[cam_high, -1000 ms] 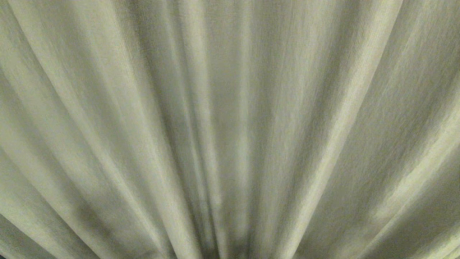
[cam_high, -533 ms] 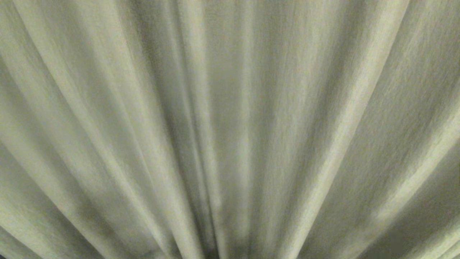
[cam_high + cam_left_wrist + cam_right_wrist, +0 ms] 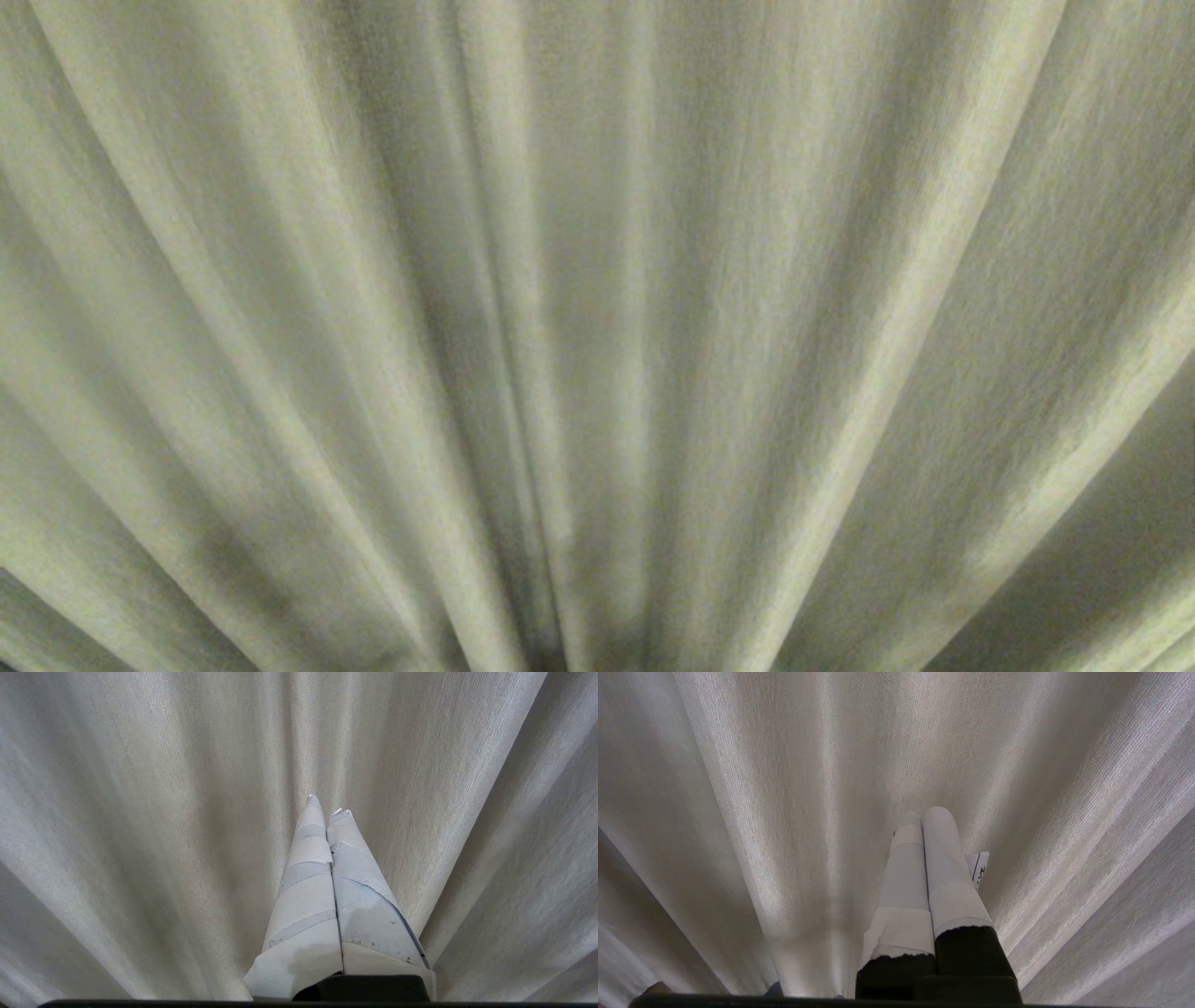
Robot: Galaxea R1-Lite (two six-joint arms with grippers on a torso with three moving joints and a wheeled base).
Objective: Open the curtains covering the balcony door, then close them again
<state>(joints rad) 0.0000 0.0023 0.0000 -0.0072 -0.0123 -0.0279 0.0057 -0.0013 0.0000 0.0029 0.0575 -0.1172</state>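
Head view fills with the curtains (image 3: pixel 597 336), seemingly drawn, while left tool (image 3: pixel 327 805) and right tool (image 3: pixel 927 814) stay pressed together.

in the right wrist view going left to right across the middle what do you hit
curtains → right pincer, shut with nothing between its fingers → small white tag beside the pincer → more pleats of the curtains.

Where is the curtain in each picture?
Head view: curtain fills the whole picture.
Left wrist view: curtain everywhere behind the shut left pincer.
Right wrist view: curtain everywhere behind the shut right pincer.
Shared landmark: its long pleats.
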